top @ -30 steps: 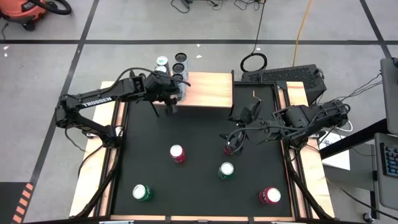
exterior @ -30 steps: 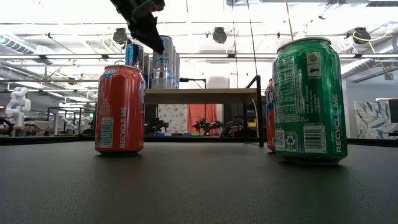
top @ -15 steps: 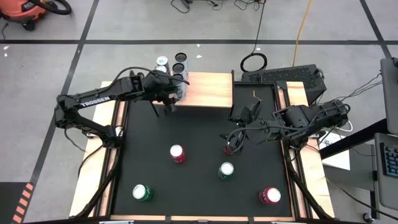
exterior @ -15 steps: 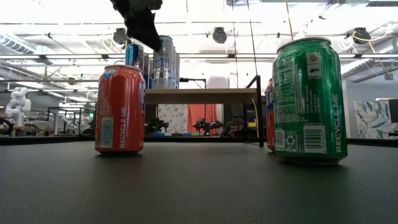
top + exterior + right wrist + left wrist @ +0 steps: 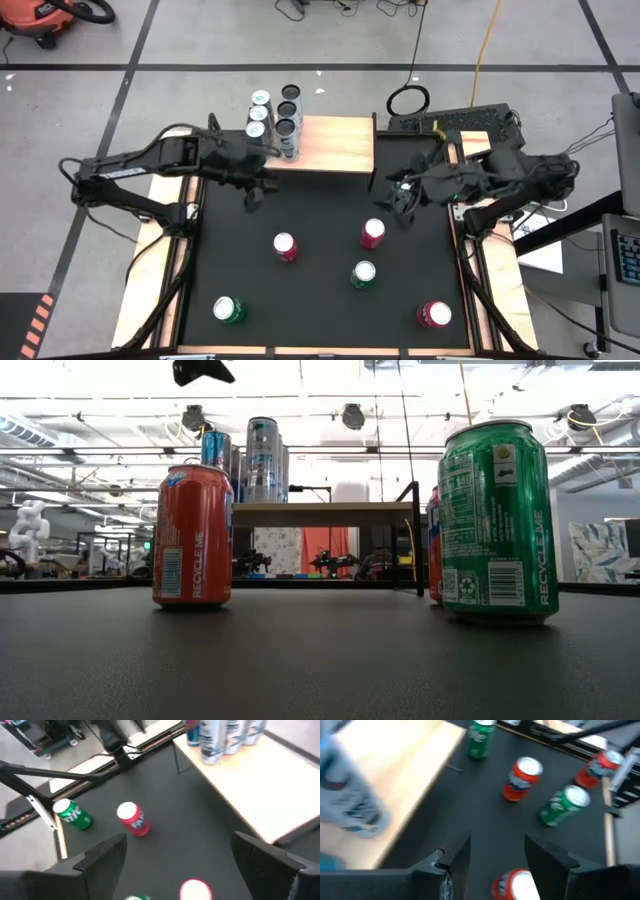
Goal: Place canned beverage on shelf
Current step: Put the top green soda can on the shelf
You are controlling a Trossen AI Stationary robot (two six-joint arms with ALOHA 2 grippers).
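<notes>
The light-wood shelf [image 5: 335, 145] stands at the table's far edge, with several silver and blue cans [image 5: 274, 112] upright on its left end [image 5: 262, 460]. My left gripper [image 5: 254, 190] hangs open and empty over the black table, just near of those cans; the left wrist view [image 5: 497, 865] shows a red can on the table below, between its fingers. My right gripper [image 5: 398, 203] is open and empty, raised by the shelf's right end, far-right of a red can [image 5: 372, 233] that stands on the table.
More cans stand upright on the black tabletop: a red one [image 5: 285, 246] in the middle, a green one [image 5: 363, 274] right of it, a green one [image 5: 229, 309] near left and a red one [image 5: 434, 314] near right. Wooden rails edge the table's left and right sides.
My left gripper has drawn back from the cans on the shelf toward the table's near and left edges, rising and rolling about its own axis; the cans stayed standing. My right gripper has pulled up and toward the far right, uncovering the red can beneath it.
</notes>
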